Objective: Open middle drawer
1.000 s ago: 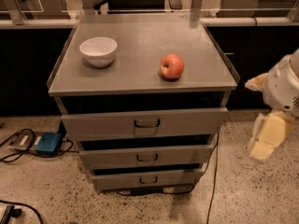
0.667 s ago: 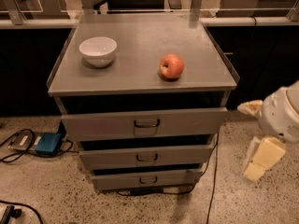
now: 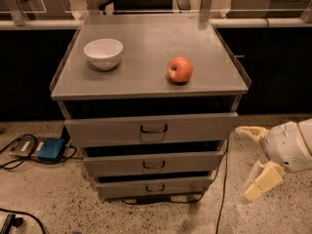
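The middle drawer (image 3: 195, 161) is the grey front between the larger top front and the smaller bottom front of a grey cabinet, with a small dark loop handle (image 3: 153, 165) at its centre. It stands out only slightly from the cabinet. My gripper (image 3: 253, 159) is to the right of the cabinet, at about the middle drawer's height, apart from it. Its two cream fingers (image 3: 263, 180) are spread open and hold nothing.
A white bowl (image 3: 103, 53) and a red apple (image 3: 180, 69) sit on the cabinet top (image 3: 146, 82). The top drawer (image 3: 97, 129) and bottom drawer (image 3: 117, 188) are below. A blue box (image 3: 50, 149) with cables lies on the floor at left. A black cable (image 3: 222, 189) hangs at the cabinet's right.
My gripper has moved down along the cabinet's right side, from the top drawer's level to the middle drawer's level. The drawers, bowl and apple have not moved.
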